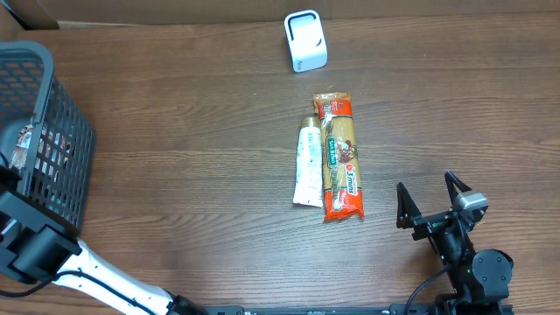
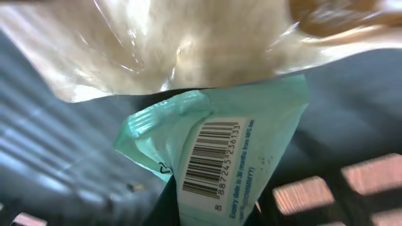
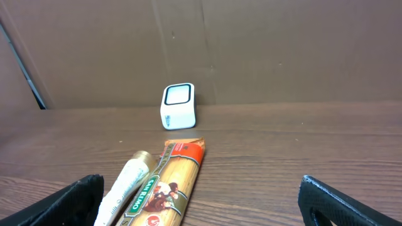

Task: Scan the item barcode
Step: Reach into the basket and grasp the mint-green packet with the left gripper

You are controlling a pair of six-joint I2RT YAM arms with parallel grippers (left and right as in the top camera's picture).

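In the left wrist view, a mint-green packet (image 2: 232,138) with a printed barcode (image 2: 212,157) stands between the dark fingers of my left gripper (image 2: 217,212), which is shut on its lower end inside the basket. A clear bag (image 2: 188,44) of pale contents lies across its top. The white scanner (image 1: 305,40) stands at the table's far middle and also appears in the right wrist view as the scanner (image 3: 179,107). My right gripper (image 1: 433,203) hovers open near the front right, holding nothing.
A dark mesh basket (image 1: 52,131) stands at the left edge, with the left arm (image 1: 35,249) reaching into it. An orange pasta packet (image 1: 339,157) and a white tube (image 1: 307,164) lie side by side mid-table, ahead of the right gripper.
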